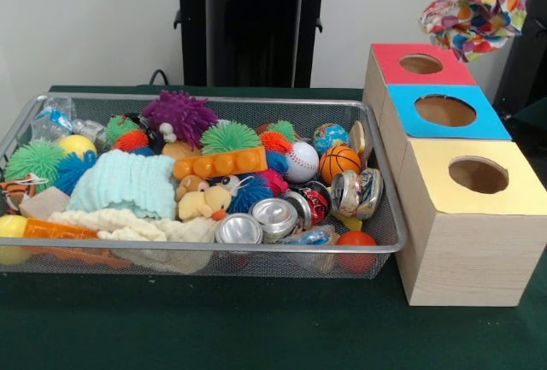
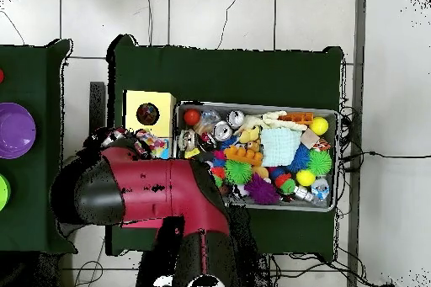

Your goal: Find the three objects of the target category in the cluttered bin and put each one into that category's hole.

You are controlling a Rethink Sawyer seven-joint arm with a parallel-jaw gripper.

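A crumpled, many-coloured patterned sheet of paper hangs in the air above the far end of the row of boxes, over the red-topped box (image 1: pixel 419 64) and the blue-topped box (image 1: pixel 444 111). In the overhead view the paper (image 2: pixel 150 143) sits at the tip of the red arm, where my gripper (image 2: pixel 136 140) holds it; the fingers themselves are hidden by the paper and the arm. The wire bin (image 1: pixel 205 98) holds a mint knitted cloth (image 1: pixel 125 184) and a cream cloth (image 1: pixel 128 226) among the clutter.
The yellow-topped box (image 1: pixel 479 175) stands nearest the camera, beside the bin. Each of the three boxes has a round hole. The bin also holds spiky balls, a baseball (image 1: pixel 301 161), a basketball (image 1: pixel 339 163), crushed cans (image 1: pixel 275 216) and plush toys. The red arm (image 2: pixel 160 191) covers two boxes from above.
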